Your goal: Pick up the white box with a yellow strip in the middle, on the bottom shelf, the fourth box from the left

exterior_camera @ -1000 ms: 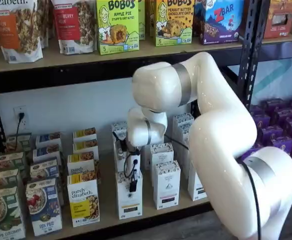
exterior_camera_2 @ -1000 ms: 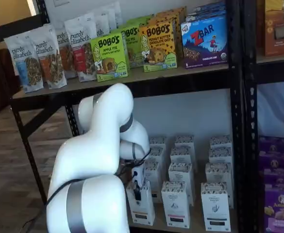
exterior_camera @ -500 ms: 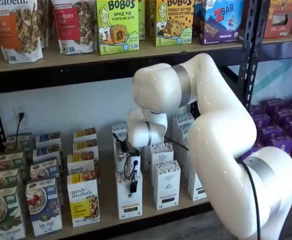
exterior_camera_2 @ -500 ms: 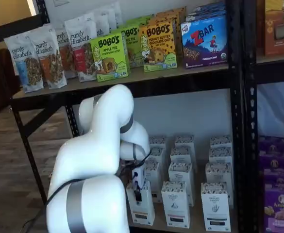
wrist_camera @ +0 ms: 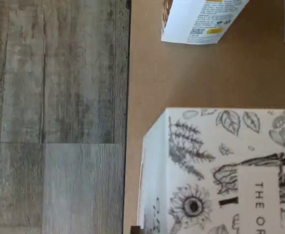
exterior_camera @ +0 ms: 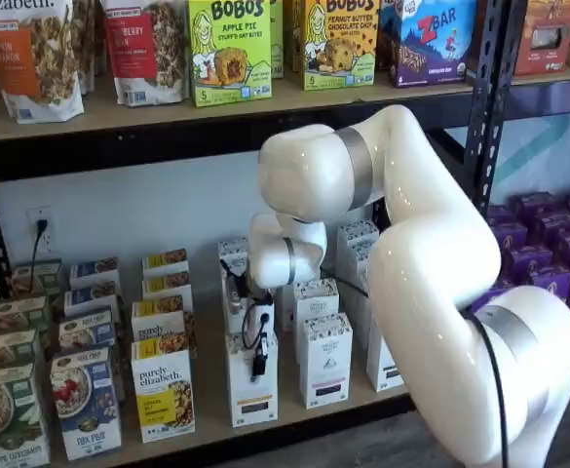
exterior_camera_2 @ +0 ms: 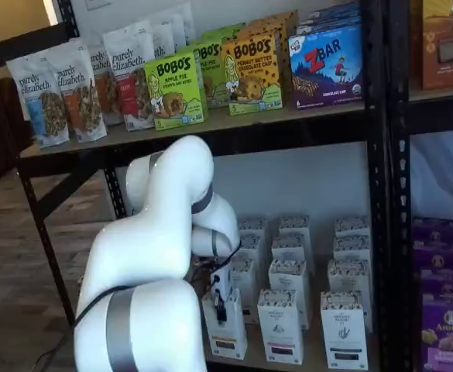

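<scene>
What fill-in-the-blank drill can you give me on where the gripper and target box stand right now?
1. The gripper hangs in front of the white box on the ____ shelf.
2. The strip across that box's front is ____.
3. The neighbouring carton carries a ____ strip.
4. The Bobo's boxes stand on the ____ board.

Missing words: bottom; yellow; pink; higher
</scene>
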You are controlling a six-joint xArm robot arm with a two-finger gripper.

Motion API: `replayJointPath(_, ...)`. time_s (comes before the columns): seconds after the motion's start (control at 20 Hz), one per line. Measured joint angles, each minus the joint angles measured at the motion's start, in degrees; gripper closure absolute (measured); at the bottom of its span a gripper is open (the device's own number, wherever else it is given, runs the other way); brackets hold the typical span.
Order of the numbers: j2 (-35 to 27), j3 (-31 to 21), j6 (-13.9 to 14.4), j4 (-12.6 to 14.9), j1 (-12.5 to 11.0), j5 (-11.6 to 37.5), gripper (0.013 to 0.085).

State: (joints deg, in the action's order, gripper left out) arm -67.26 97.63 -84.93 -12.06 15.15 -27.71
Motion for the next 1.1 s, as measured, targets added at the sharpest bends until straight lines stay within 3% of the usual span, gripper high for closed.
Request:
replayJointPath(0.8,0.41,0.02,1.51,1.39,0.24,-1.85,0.0330)
replayJointPath(1.1,0.58,-0.19,2.03,1.82,0.40,-1.94,0.0490)
